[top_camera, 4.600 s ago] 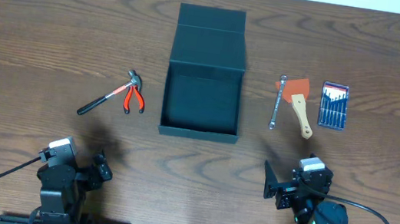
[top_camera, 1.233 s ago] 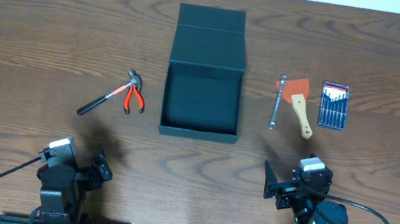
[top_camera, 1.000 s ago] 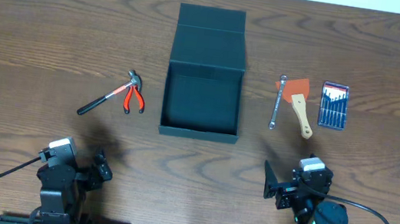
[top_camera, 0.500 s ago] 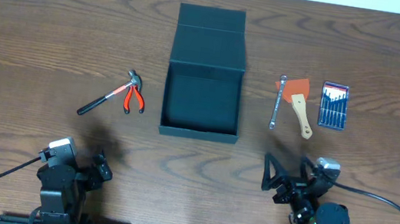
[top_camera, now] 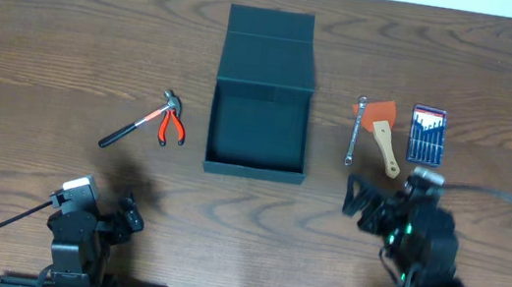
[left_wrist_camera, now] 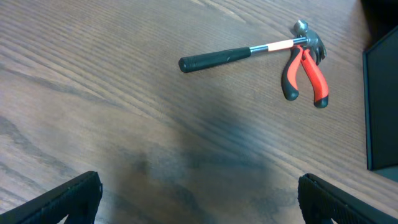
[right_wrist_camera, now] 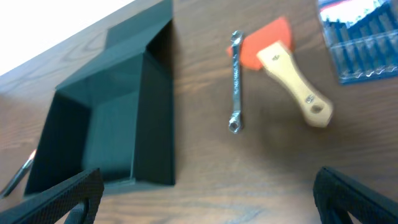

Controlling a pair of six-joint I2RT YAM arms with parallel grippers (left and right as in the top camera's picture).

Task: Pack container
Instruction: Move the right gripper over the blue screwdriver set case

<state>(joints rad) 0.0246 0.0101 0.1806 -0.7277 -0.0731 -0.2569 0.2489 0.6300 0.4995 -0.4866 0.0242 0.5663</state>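
Dark teal-black, roughly square cardboard container sits at table centre, mouth up and empty. Its hinged flap lid is laid back at the 12 o'clock end, so box plus lid runs long on the 12–6 line. Right gripper: jaws spread wide, nothing between them. It hovers just short of the silver wrench and the wooden-handled scraper with orange blade, both at its 12 o'clock. The blue pack of screwdrivers lies toward 1 o'clock. From these jaws the container lies at 10 o'clock, near. The wrench also lies 12–6, parallel to the box's right wall. Left gripper: jaws likewise wide and empty, low at the table's 6 o'clock edge. The black-handled hammer and red-handled pliers lie at its 12–1 o'clock, close together. Judgement: the right arm is nearer its tools and likely picks first.
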